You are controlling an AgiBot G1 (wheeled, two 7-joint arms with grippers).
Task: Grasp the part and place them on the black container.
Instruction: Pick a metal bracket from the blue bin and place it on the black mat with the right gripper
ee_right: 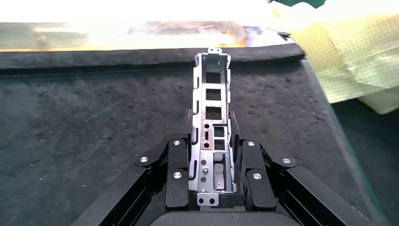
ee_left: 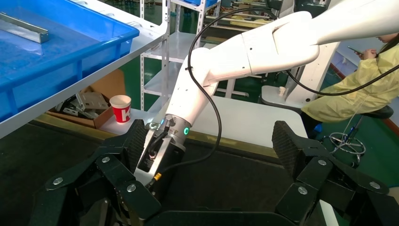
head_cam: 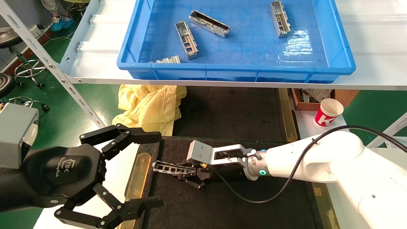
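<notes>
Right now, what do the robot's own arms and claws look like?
The right arm is glossy white with a black cable looping alongside, a glowing teal ring at the wrist and a silver bracket. Both claws are matte black linkages with silver screws; the left claw has ribbed finger pads and a white logo on its body; the right claw is the same size.

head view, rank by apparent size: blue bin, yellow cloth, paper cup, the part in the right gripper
1. blue bin
2. yellow cloth
3. part held in the right gripper over the black container, and paper cup: too close to rank; the part is longer but slimmer, and partly hidden.
</notes>
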